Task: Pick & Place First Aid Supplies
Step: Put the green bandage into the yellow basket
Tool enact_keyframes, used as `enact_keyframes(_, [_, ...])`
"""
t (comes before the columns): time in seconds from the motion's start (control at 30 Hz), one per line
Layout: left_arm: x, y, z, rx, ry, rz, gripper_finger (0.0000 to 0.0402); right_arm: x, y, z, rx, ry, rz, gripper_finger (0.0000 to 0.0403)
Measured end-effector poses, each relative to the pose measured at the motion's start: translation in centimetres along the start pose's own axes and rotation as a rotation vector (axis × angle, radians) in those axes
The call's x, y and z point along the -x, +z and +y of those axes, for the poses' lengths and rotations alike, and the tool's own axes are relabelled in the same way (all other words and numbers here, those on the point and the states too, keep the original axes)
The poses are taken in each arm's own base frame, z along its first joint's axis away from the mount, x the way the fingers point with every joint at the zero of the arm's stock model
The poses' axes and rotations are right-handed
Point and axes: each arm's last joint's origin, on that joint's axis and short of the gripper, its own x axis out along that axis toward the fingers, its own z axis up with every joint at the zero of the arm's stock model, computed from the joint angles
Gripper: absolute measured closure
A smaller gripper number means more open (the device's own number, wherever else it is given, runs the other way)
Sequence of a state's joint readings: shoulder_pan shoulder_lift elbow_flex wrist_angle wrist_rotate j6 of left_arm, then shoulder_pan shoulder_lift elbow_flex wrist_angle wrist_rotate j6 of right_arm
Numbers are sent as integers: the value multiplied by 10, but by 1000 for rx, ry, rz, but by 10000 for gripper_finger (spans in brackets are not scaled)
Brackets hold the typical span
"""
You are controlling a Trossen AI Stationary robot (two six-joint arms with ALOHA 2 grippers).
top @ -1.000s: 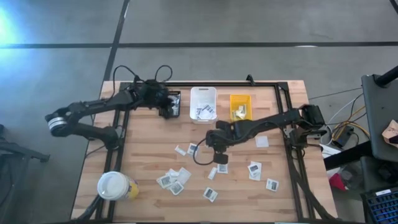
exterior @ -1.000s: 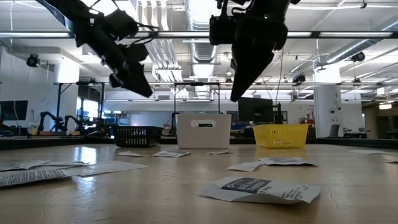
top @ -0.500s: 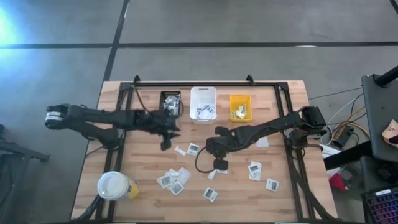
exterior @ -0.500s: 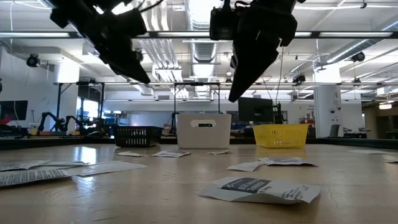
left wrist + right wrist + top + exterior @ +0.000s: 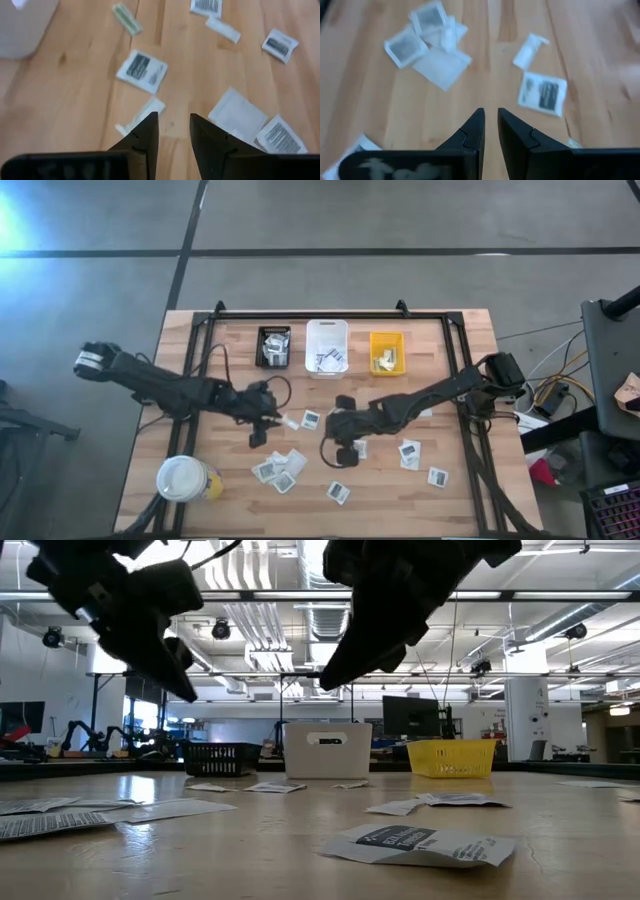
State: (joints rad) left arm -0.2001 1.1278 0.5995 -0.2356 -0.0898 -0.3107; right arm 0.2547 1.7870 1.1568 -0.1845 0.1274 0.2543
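The first aid supplies lie flat and scattered on the wooden table (image 5: pixel 230 380): a white square packet with a dark patch (image 5: pixel 311 419) (image 5: pixel 141 71) (image 5: pixel 542 92), a narrow strip (image 5: pixel 289 421) (image 5: pixel 139 118), a cluster of packets (image 5: pixel 280 468) (image 5: pixel 422 37) and others (image 5: pixel 410 452). My left gripper (image 5: pixel 268 426) (image 5: pixel 174 125) (image 5: pixel 185 690) hangs open above the table, just left of the strip. My right gripper (image 5: pixel 331 450) (image 5: pixel 490 117) (image 5: pixel 335 675) hovers right of the cluster with a narrow gap between its fingers. Neither holds anything.
A black bin (image 5: pixel 273 346), a white bin (image 5: pixel 327 347) and a yellow bin (image 5: pixel 387 352) stand in a row at the far edge. A large white-lidded cup (image 5: pixel 185 478) stands near the front left corner. Black frame rails (image 5: pixel 200 370) run along the table's sides.
My left gripper has swung from the black bin at the far edge toward the near edge and the table's middle, sinking a little and turning as it went. My right gripper has moved a little toward the near edge and tipped further from straight down. No packet has moved.
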Motion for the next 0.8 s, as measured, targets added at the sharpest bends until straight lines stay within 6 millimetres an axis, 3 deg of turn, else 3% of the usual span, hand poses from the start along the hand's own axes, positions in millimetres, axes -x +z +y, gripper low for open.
enact_keyframes(0.13, [-5, -13, -2, 21, 7, -3, 315, -3, 2, 2, -9, 32, -110, 355])
enact_keyframes(0.4, [-14, -30, 4, 26, 49, -81, 395, -9, 1, 3, -8, 70, -289, 357])
enact_keyframes(0.8, [-22, -50, 11, 46, 52, -195, 401, -45, 16, 10, 127, 48, -302, 379])
